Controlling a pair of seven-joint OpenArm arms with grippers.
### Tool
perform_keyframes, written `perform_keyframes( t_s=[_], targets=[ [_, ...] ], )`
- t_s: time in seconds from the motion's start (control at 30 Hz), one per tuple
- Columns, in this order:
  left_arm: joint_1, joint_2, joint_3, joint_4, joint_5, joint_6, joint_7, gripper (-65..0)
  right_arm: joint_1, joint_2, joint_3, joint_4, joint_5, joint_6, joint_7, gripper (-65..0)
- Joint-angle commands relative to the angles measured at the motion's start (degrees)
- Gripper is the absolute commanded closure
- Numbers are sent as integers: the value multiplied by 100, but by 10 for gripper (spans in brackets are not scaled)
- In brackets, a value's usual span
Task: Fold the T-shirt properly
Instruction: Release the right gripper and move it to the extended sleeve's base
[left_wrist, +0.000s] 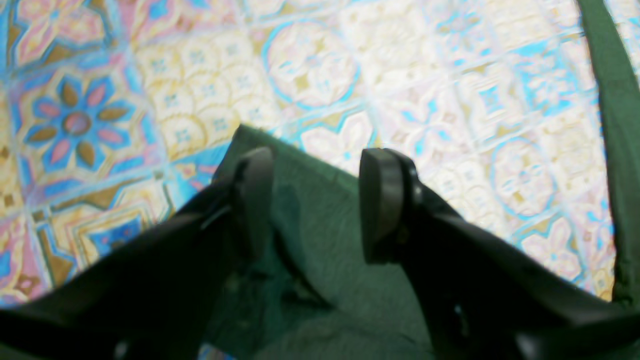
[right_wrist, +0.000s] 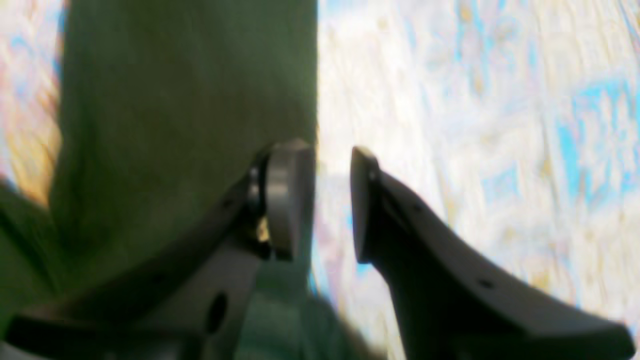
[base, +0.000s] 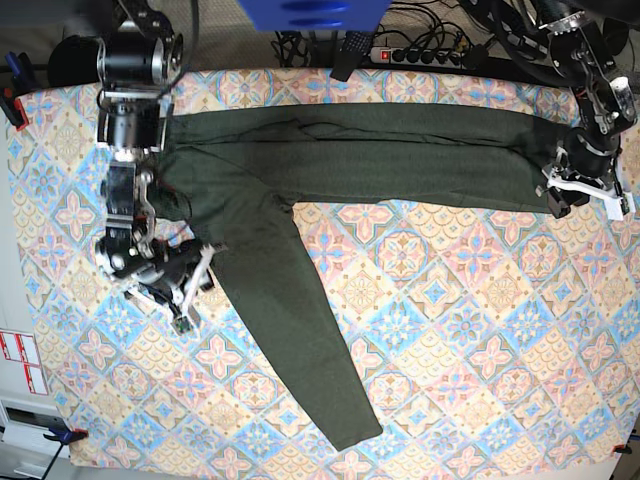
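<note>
The T-shirt (base: 360, 155) is dark olive green and lies flat as a long band across the far side of the patterned table (base: 450, 330). One long sleeve (base: 300, 340) runs diagonally toward the near edge. At the band's right end, my left gripper (base: 588, 195) is open. In the left wrist view its jaws (left_wrist: 317, 200) straddle a cloth corner (left_wrist: 300, 210) without pinching it. My right gripper (base: 197, 283) sits beside the shirt's left part. It is open too (right_wrist: 327, 200), with bare table between the fingers and the cloth edge (right_wrist: 175, 125) just left of them.
A power strip (base: 420, 55) and cables lie beside the table's near left corner. A red-and-white object lies beyond the left edge. A narrow green strip of the shirt (left_wrist: 615, 150) crosses the right of the left wrist view.
</note>
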Motion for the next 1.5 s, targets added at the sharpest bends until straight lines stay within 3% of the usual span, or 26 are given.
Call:
perform_keyframes(
  t_s=[0.0,0.3,0.67,1.1,1.47],
  targets=[
    [-36,-75,-25,93,-82,-21,-130,-288,247,22,16,-132,32,-11,143,-170],
    [-36,30,-25,93,-73,-21,-130,-288,977,-127,16,-2146,23,-11,1127,-170],
    [-36,30,-16,93,-73,-30,-130,-288,1003,-136,24,-2990,23,-20,1971,-170],
    [-36,30,-16,93,-73,-38,-130,-288,1003,-136,86,-2972,23,-29,2209,-166],
    [-27,30,-16,93,-73,-47,-130,-288,1126,-118,692,-2963,23,-29,2218,-169]
  ],
)
